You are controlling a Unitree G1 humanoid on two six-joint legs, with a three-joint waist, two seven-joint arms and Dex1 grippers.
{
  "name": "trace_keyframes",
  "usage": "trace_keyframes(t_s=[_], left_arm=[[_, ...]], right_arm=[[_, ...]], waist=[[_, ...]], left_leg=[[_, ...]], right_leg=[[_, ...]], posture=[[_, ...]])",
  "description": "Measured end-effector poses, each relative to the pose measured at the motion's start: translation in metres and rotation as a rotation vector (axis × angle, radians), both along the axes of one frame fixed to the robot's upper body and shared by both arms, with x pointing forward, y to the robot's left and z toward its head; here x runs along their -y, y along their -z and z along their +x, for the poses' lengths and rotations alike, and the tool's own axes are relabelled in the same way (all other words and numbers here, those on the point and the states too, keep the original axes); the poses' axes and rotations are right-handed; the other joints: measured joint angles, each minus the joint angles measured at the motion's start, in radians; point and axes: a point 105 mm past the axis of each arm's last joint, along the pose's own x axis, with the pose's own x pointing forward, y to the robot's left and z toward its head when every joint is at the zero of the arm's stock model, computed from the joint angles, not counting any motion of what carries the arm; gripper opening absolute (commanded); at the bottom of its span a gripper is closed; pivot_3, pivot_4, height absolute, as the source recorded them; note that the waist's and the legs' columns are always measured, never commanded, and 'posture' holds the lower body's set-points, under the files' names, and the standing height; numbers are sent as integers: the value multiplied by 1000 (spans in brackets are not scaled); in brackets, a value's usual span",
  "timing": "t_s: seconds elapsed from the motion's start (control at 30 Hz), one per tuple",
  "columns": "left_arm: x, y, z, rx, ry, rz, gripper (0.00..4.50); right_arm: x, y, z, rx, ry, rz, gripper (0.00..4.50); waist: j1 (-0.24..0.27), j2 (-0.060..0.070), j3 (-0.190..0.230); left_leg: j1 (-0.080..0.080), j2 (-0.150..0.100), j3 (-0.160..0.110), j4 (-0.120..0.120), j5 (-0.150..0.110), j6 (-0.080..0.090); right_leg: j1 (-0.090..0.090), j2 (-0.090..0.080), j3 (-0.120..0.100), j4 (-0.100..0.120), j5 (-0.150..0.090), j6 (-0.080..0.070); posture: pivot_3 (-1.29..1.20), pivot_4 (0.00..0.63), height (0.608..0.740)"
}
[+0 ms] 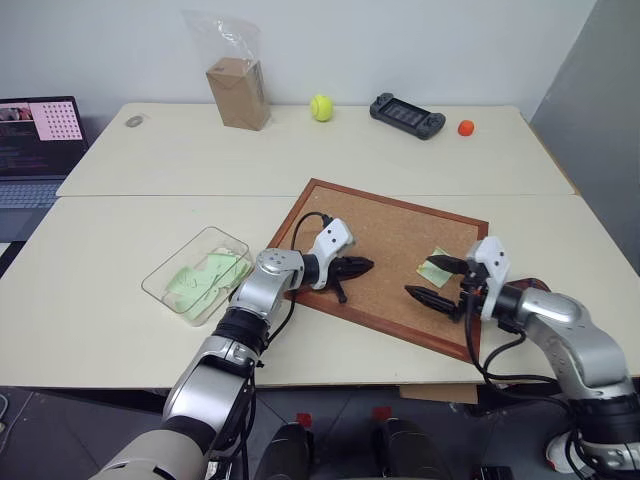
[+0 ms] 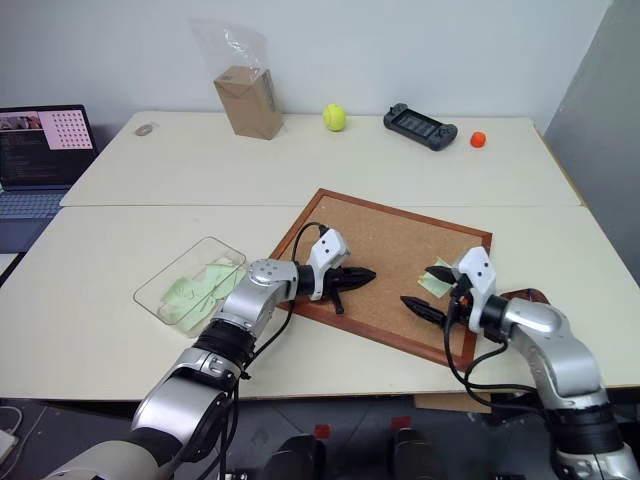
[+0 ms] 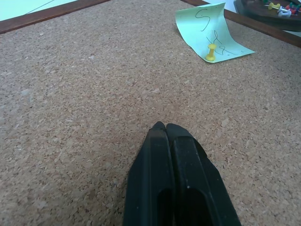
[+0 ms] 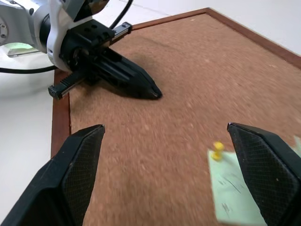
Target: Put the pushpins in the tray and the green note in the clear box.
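Note:
A pale green note lies on the corkboard, held there by a yellow pushpin. My right gripper is open just above the board, its fingers to either side of the note's near edge, not touching it. Further left on the cork rests my left gripper, shut and empty. The dark tray sits just off the board's right edge with a few coloured pushpins in it, mostly hidden behind my right arm. The clear box, left of the board, holds several green notes.
Along the far side of the table stand a cardboard box in a clear bag, a tennis ball, a black game controller and a small orange ball. A laptop is at the far left.

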Motion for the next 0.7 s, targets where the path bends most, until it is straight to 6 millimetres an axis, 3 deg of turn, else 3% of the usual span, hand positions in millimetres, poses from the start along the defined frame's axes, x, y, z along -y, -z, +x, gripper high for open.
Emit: trace_keyframes(t_s=[0.13,0.37,0.7], left_arm=[[-2,0,1,1,-3,3,0],[-2,0,1,0,-4,5,0],[-4,0,1,-1,-5,8,0]], right_arm=[[-4,11,15,-47,43,25,4437],[6,21,37,-105,157,51,4437],[3,24,39,-84,162,38,2545]], waist=[[0,0,0],[-1,0,0],[-3,0,0]], left_leg=[[0,0,0,0,0,0],[0,0,0,0,0,0],[0,0,1,0,0,0]], right_leg=[[0,-1,0,0,0,0],[-1,-1,1,1,0,0],[-1,0,1,1,0,0]], posture=[[0,150,740],[0,150,740],[0,150,740]])
